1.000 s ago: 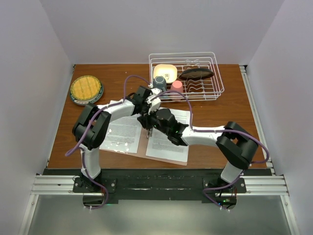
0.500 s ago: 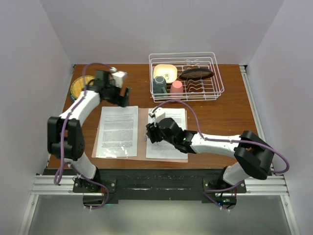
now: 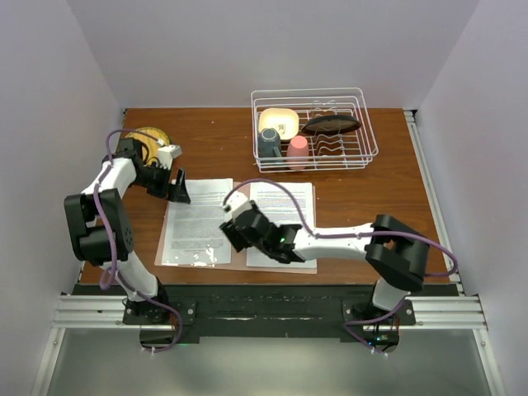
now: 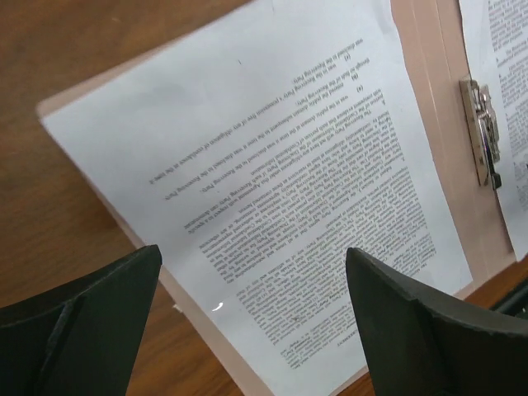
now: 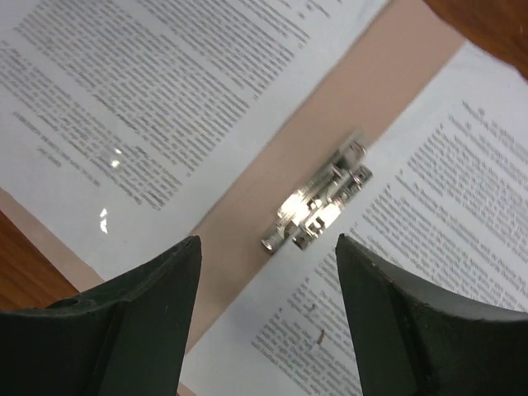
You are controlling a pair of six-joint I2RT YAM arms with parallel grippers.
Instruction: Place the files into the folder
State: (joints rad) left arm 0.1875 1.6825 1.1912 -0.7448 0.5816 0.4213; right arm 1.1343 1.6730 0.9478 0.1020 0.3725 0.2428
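The salmon-pink folder [image 3: 239,260] lies open on the table. One white printed sheet [image 3: 198,221] lies on its left leaf and another [image 3: 285,216] on its right leaf. My left gripper [image 3: 180,188] is open and empty, above the left sheet's far left corner; its wrist view shows that sheet [image 4: 272,190], the folder [image 4: 429,66] and the silver clip [image 4: 483,132]. My right gripper [image 3: 233,231] is open and empty above the spine. Its wrist view shows the clip [image 5: 318,210] between both sheets [image 5: 124,107] [image 5: 429,247], just beyond the gripper [image 5: 268,247].
A white wire dish rack [image 3: 363,124] at the back right holds a yellow bowl [image 3: 278,122], a dark cup [image 3: 269,143], a pink cup [image 3: 298,150] and a dark brown dish [image 3: 330,124]. A plate with a yellow disc [image 3: 148,134] sits at the back left, partly behind my left arm.
My left arm has swung from the folder's middle out to the far left, then down to the left sheet's far corner. My right gripper has moved lower and nearer along the spine.
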